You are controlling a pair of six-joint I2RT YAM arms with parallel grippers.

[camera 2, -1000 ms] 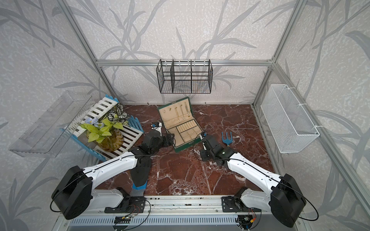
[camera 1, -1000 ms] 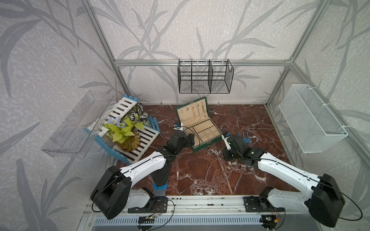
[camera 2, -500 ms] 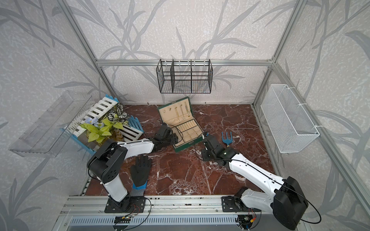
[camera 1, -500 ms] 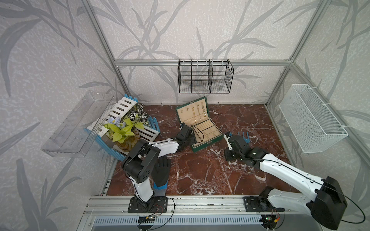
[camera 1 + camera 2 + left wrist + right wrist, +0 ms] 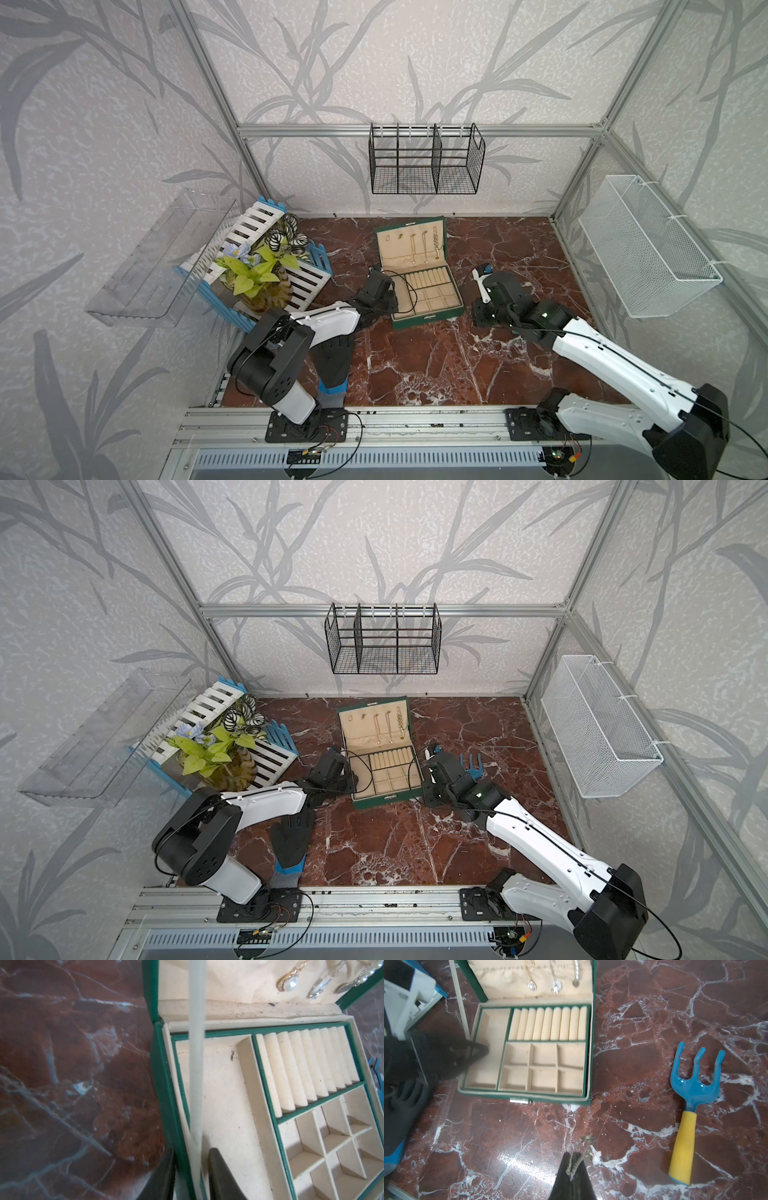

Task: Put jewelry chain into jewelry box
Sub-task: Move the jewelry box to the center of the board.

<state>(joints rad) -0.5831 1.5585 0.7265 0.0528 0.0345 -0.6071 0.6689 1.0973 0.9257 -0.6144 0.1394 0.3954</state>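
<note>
on marble (image 5: pixel 415 365), dk green jewelry box (image 5: pixel 428 318), open

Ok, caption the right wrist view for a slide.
Right jaws shut on the jewelry chain, short of the open jewelry box, blue rake nearby.

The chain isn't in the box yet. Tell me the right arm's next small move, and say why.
Probably carry the chain forward over the box's long side compartment. The right fingers pinch the chain above the marble, short of the open box, and that compartment holds no jewelry; the left fingers straddle its outer wall.
</note>
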